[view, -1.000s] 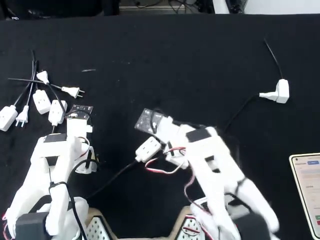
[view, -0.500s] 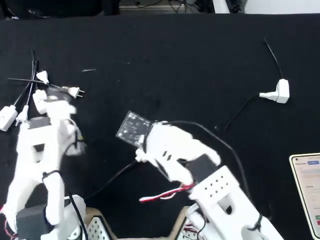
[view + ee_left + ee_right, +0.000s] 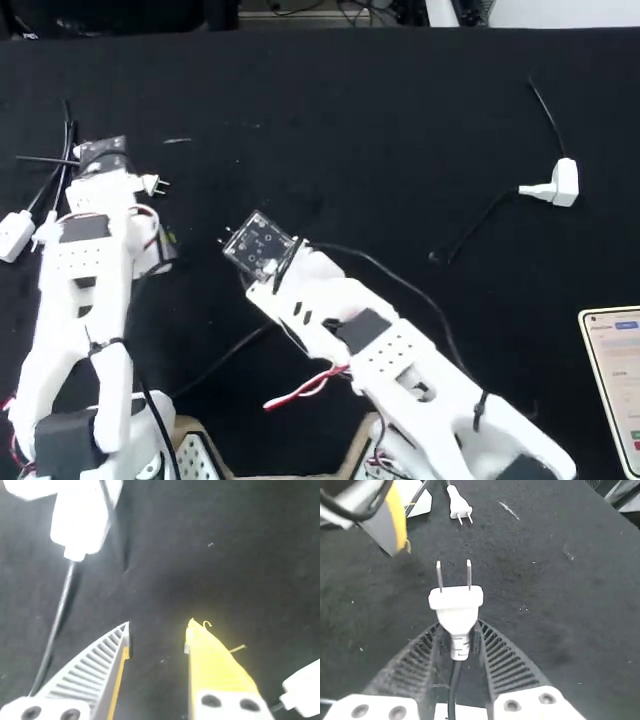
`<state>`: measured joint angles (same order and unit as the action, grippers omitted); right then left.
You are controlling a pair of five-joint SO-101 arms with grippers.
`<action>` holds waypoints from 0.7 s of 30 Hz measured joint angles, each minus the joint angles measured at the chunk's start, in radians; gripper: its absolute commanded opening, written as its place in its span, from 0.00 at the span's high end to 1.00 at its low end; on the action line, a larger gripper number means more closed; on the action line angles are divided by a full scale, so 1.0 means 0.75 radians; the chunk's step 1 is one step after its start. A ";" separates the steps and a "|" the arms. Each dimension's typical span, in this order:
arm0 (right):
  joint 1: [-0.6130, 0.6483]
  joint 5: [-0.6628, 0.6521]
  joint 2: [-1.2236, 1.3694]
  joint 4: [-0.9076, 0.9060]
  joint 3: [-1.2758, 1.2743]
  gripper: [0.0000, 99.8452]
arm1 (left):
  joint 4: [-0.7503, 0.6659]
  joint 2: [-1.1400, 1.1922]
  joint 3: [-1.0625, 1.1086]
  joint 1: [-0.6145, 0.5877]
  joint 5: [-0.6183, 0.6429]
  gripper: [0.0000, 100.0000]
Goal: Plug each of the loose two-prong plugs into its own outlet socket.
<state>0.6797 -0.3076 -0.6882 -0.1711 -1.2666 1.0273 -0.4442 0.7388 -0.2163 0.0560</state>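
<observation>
The right pincer [image 3: 456, 630] is clamped on a white two-prong plug [image 3: 456, 605]. Its ribbed fingers [image 3: 500, 652] press the plug's body from both sides, the two prongs point away from the wrist, and the black cord runs back between the fingers. This pincer hangs over the black tabletop [image 3: 350, 120], a little toward the left edge from the middle.

The left pincer [image 3: 157, 635] stands apart with nothing between its grey finger and its yellow one, just above the cloth near the left edge. Just beyond its tips lies a white block [image 3: 82, 515] on a black cord; whether it is a socket or a plug cannot be told.

A loose plug [image 3: 150, 184] lies beside the left arm with its prongs toward the middle of the tabletop. A white socket [image 3: 15, 235] lies at the left edge.

Well apart from these, near the right edge, lies a white piece [image 3: 555, 185] on a black cord. A lit screen [image 3: 612, 380] sits at the right edge toward the near corner.
</observation>
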 measured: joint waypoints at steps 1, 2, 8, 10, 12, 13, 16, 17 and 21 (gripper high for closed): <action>0.000 0.006 0.018 0.020 0.000 0.99 | -0.014 -0.014 0.002 0.016 0.006 0.81; 0.000 0.012 0.035 0.041 0.000 0.99 | -0.031 -0.041 0.002 0.035 0.008 0.81; 0.000 0.020 0.149 0.153 0.000 0.99 | -0.059 -0.354 0.135 0.121 0.016 0.81; 0.000 0.020 0.200 0.178 0.000 0.99 | -0.059 -0.477 0.184 0.149 0.016 0.81; 0.002 0.020 0.260 0.186 0.000 0.99 | -0.059 -0.589 0.235 0.188 0.033 0.81; 0.002 0.020 0.291 0.188 0.006 0.99 | -0.059 -0.634 0.256 0.209 0.041 0.81; 0.002 0.020 0.362 0.192 0.051 0.99 | -0.059 -0.732 0.297 0.245 0.051 0.81; 0.004 0.020 0.381 0.192 0.061 0.99 | -0.059 -0.753 0.309 0.256 0.053 0.81; 0.061 0.020 0.393 0.192 0.068 0.99 | -0.123 -0.784 0.397 0.301 0.053 0.81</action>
<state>0.7258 -0.2923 -0.3936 -0.0269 -1.2160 0.9352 -1.0319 1.0365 0.0092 0.0959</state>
